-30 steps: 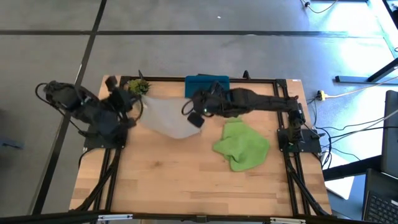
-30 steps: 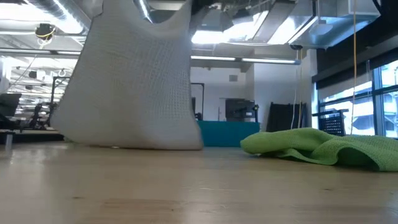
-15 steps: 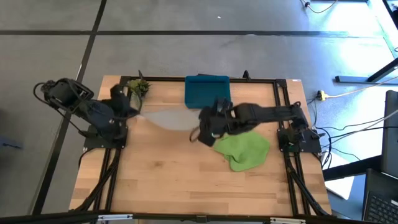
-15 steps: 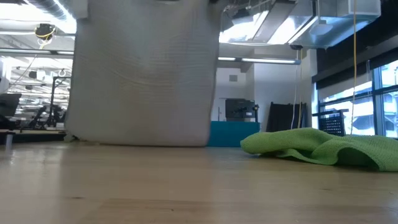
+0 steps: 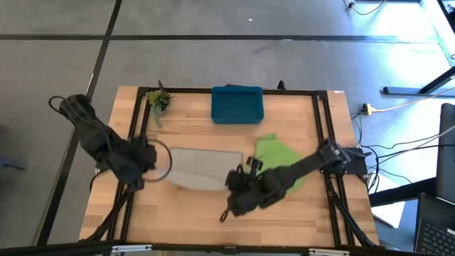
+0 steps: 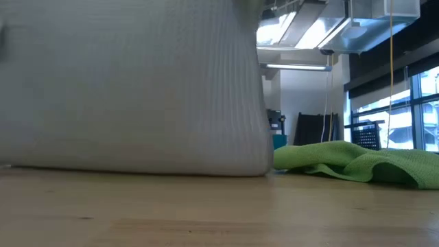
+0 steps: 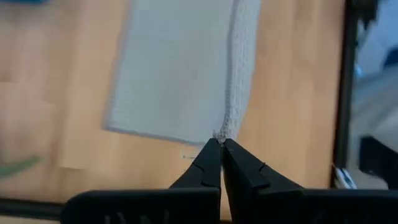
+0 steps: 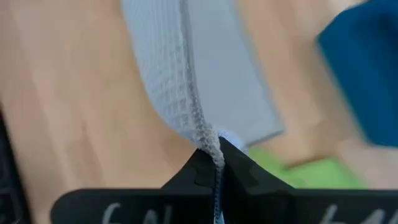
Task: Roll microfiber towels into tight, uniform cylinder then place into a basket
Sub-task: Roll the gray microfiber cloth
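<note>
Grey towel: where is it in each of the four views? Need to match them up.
High view: grey towel left of centre, stretched between left gripper and right gripper.
Low view: fills the left and centre, lower edge on the table.
Left wrist view: centre top, corner pinched.
Right wrist view: centre top, edge pinched.
Shared landmark: green towel, right of the grey one in high and low views.

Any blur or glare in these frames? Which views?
Left wrist view: table edges smeared by motion blur, light grey microfiber towel soft. Right wrist view: teal-blue plastic basket out of focus. Low view: grey towel fills the frame; bright ceiling lights. High view: glare at the top right floor.
</note>
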`<act>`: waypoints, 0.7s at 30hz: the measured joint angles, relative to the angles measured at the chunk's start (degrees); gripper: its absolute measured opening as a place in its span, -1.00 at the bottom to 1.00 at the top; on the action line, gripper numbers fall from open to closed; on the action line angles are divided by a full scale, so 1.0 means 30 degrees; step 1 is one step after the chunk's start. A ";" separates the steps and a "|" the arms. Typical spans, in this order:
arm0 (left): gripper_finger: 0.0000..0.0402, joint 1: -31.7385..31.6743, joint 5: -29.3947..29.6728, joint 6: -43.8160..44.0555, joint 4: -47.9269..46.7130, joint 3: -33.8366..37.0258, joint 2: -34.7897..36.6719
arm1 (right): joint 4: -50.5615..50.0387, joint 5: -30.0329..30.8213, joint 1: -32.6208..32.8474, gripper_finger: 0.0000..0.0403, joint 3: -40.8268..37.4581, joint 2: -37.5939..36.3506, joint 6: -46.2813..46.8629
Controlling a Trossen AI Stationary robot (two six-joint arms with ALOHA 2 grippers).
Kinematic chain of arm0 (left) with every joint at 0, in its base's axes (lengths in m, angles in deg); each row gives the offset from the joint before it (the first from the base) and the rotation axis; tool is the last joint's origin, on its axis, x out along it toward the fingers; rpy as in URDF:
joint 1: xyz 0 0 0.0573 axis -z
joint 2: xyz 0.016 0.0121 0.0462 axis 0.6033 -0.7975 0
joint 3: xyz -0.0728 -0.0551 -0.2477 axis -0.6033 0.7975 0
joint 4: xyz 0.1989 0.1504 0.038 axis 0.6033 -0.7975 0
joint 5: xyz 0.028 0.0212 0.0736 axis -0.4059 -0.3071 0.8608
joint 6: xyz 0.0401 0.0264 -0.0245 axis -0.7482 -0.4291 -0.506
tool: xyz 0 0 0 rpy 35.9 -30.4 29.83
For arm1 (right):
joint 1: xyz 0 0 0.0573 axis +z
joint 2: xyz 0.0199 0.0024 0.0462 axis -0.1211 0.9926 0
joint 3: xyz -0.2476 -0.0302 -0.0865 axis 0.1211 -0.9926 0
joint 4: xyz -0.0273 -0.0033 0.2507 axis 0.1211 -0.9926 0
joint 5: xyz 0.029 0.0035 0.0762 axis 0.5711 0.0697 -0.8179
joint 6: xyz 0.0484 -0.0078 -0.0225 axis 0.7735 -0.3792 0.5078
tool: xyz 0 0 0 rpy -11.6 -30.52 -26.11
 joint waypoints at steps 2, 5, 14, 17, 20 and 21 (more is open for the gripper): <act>-1.00 0.0736 -0.0428 0.0336 0.1313 0.1113 0.0005 | 0.0057 -0.0641 0.0377 -0.98 -0.0007 0.0678 0.0505; -1.00 0.1737 -0.0469 0.0447 0.3443 0.2605 0.0005 | 0.0337 -0.1248 0.0797 -0.98 -0.0007 0.1602 0.1033; -1.00 0.3530 -0.0477 0.2585 0.8701 0.7283 -0.0002 | 0.2382 -0.2045 0.1352 -0.98 -0.0022 0.3557 0.1663; -1.00 0.3886 -0.0687 0.3282 1.0679 0.8915 -0.0158 | 0.2856 -0.2646 0.1340 -0.98 -0.0022 0.4122 0.1671; -1.00 0.4162 -0.1120 0.3791 1.2303 1.0221 -0.0456 | 0.2984 -0.2905 0.1279 -0.98 -0.0022 0.4638 0.1678; -1.00 0.4223 -0.1192 0.3988 1.2612 1.0537 -0.0536 | 0.2969 -0.3070 0.1240 -0.98 -0.0022 0.4744 0.1718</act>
